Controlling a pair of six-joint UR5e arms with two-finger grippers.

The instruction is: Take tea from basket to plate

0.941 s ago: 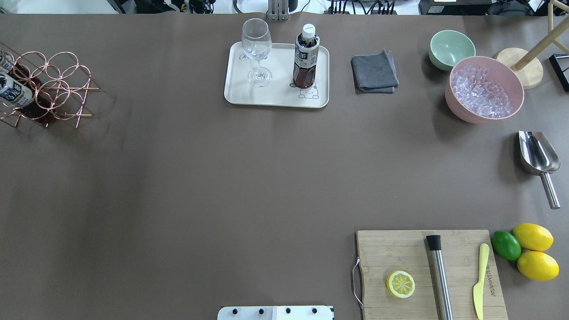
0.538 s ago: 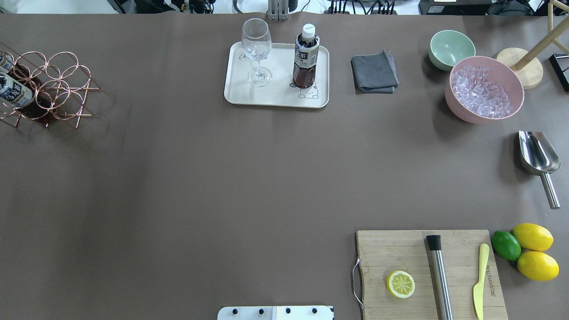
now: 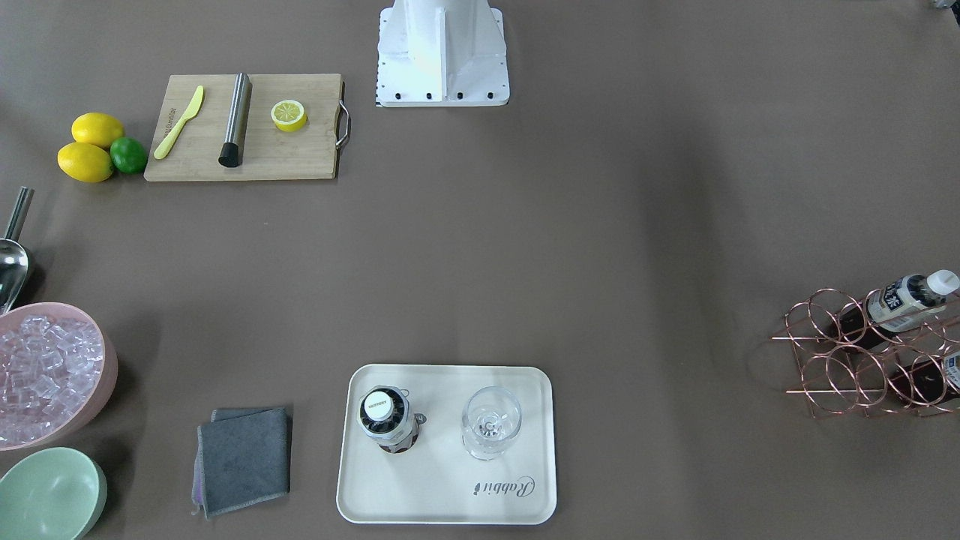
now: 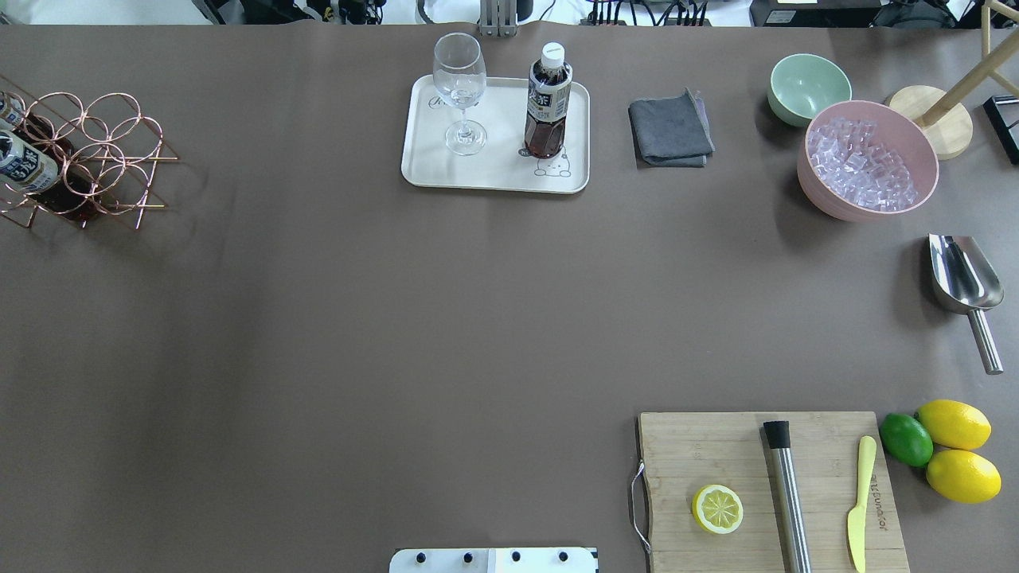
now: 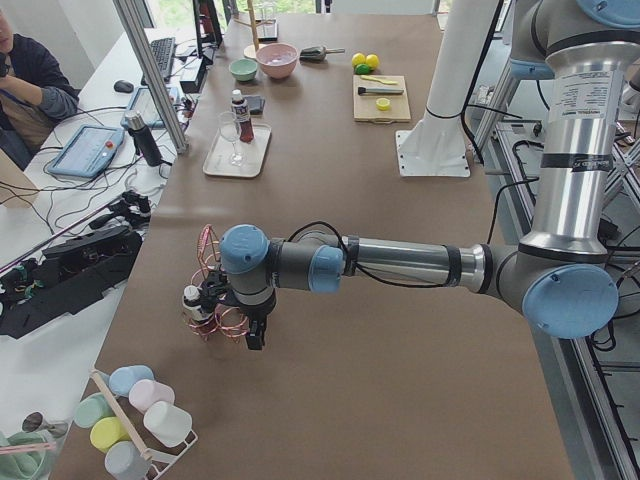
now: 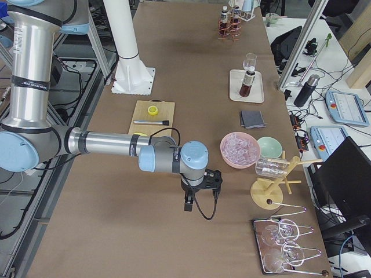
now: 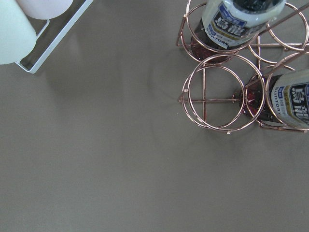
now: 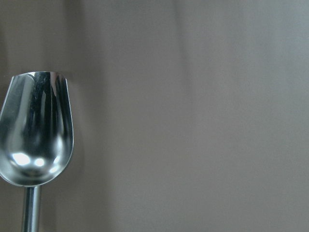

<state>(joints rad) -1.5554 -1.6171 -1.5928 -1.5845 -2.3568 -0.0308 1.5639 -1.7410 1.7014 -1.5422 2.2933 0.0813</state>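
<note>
My left claw hangs just beside basket. Finger spread: fully open.

Tea stands in basket ring, twin bottle in neighbouring ring.

Plan:
- centre over cap, drop straight, grip neck
- lift clear of wires before swinging to plate
- set down apart from glass and beige-label bottle

Hidden: wrist view crops both basket bottles and shows none of my fingers.

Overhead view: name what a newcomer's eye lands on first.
A brown drink bottle and a wine glass stand upright on the cream plate at the far middle. At the left edge, the copper basket holds two bottles; far right, a pink bowl is full of ice.
</note>
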